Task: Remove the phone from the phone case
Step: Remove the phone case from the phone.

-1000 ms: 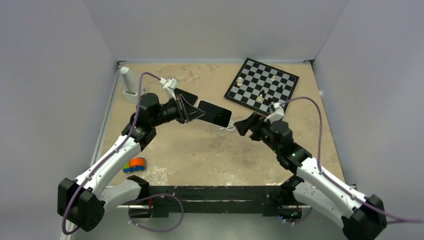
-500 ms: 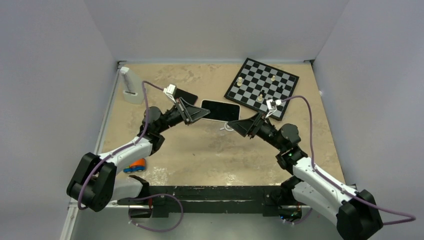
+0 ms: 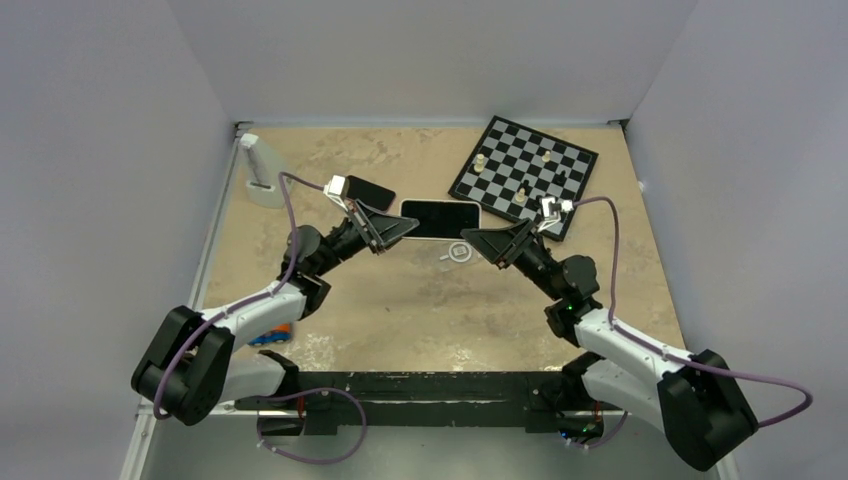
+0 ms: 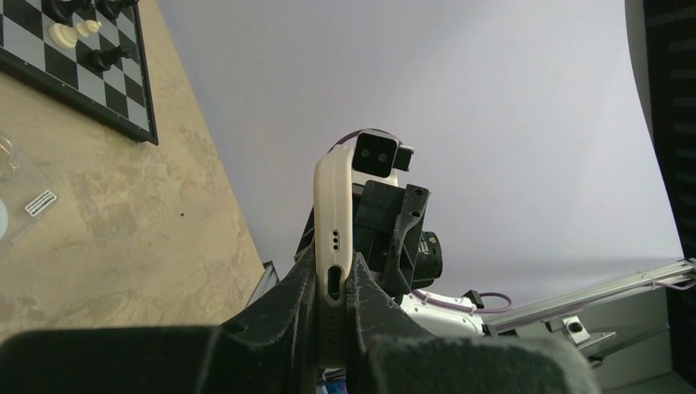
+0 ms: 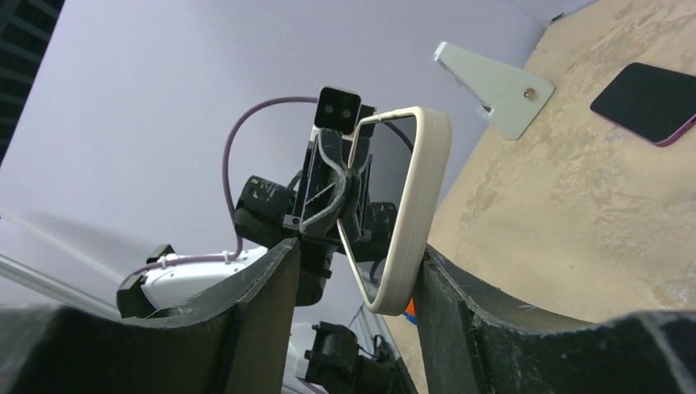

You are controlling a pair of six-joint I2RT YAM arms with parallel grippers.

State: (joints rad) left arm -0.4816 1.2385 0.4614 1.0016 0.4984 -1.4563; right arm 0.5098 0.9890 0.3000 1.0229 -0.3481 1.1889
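The phone (image 3: 440, 219), black screen up, sits in its pale whitish phone case (image 4: 335, 205) and hangs in the air over the middle of the table. My left gripper (image 3: 392, 228) is shut on the case's left end; in the left wrist view (image 4: 332, 279) both fingers press the case's port edge. My right gripper (image 3: 478, 240) is open at the phone's right end. In the right wrist view (image 5: 357, 263) the case's rim (image 5: 420, 197) touches one finger (image 5: 460, 304), with a wide gap to the other.
A chessboard (image 3: 525, 170) with several pieces lies back right. A second black phone (image 3: 372, 190) lies behind my left gripper. A white stand (image 3: 262, 175) is back left. A clear flat piece with a white ring (image 3: 458, 252) lies under the phone. An orange-blue toy (image 3: 270, 335) is near left.
The held phone has moved slightly back and levelled out. My right gripper has risen to the phone's right end. The left arm has turned, still gripping.
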